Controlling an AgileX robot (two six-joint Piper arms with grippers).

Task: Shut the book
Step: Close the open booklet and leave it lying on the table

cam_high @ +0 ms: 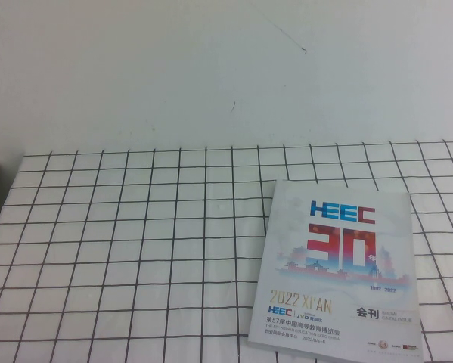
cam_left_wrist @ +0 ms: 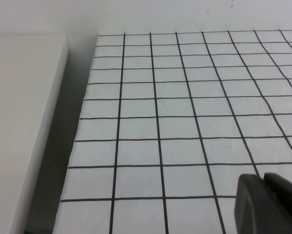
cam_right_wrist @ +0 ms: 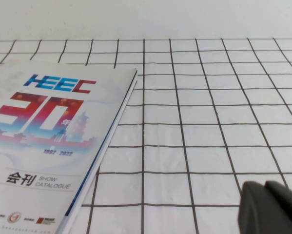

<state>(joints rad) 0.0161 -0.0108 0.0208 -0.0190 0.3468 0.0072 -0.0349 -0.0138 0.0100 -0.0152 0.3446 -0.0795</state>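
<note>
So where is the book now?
High view: the book lies closed on the grid cloth, near right; right gripper hovers beside it, left gripper over the cloth's left part.

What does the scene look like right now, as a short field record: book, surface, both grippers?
book: closed, cover up, lying flat on robot's right side
surface: grid cloth
left gripper: above bare cloth, book not in its view
right gripper: above cloth, apart from the book
task status: book already appears closed
</note>
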